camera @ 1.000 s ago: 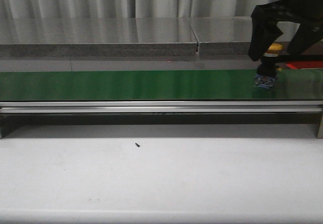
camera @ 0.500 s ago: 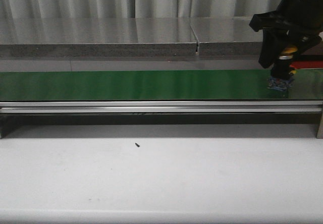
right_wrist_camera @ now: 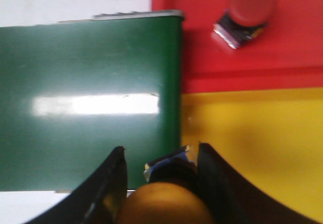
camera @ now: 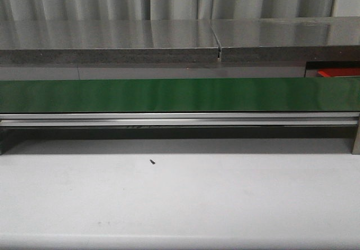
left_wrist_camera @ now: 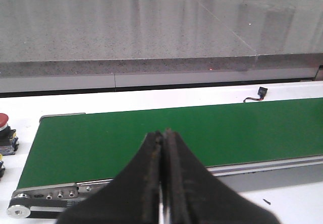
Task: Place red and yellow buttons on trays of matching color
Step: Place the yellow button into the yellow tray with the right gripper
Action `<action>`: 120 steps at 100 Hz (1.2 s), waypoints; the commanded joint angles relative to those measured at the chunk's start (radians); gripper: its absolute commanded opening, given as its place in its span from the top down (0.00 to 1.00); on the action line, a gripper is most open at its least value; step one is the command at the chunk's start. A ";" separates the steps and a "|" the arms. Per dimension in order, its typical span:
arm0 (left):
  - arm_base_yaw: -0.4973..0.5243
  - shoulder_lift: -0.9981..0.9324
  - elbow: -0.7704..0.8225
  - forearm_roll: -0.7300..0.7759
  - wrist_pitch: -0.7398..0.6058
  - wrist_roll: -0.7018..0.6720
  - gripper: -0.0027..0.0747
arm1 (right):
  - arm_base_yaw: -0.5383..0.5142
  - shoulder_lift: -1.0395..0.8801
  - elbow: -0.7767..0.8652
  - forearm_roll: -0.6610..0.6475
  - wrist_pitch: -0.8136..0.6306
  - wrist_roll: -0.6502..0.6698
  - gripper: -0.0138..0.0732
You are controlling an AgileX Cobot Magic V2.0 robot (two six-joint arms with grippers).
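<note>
— What is the right tool (right_wrist_camera: 160, 171) doing?

— It is clamped on a yellow button (right_wrist_camera: 164, 204). Its two dark fingers (right_wrist_camera: 112, 183) sit on either side of the button's blue-edged base, and the rounded yellow cap fills the space just below them, too blurred to show detail.

— Where is that button?

— Held above the end of the green conveyor belt (right_wrist_camera: 86, 103), right at the belt's edge where the yellow tray (right_wrist_camera: 262, 148) begins. I cannot tell whether it touches anything beneath.

— And the red one?

— A red button (right_wrist_camera: 247, 12) lies on the red tray (right_wrist_camera: 303, 47), its round cap tilted over a small dark base. The red tray adjoins the yellow one.

— The left tool (left_wrist_camera: 162, 183)?

— Clenched, with nothing between its fingers, poised over the near side of the belt. A second red button (left_wrist_camera: 4, 128) sits on the white tabletop (left_wrist_camera: 151, 100) just beside the belt's end.

— The front camera?

— Only the belt, the tabletop and a sliver of the red tray; neither tool appears.
</note>
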 commanded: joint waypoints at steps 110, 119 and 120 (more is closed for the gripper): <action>-0.009 0.002 -0.028 -0.013 -0.074 0.001 0.99 | -0.111 0.214 -0.020 0.019 -0.104 -0.001 0.49; -0.009 0.002 -0.028 -0.013 -0.074 0.001 0.99 | -0.111 0.214 -0.020 0.019 -0.104 -0.001 0.48; -0.009 0.002 -0.028 -0.013 -0.074 0.001 0.99 | -0.111 0.214 -0.020 0.019 -0.104 -0.001 0.48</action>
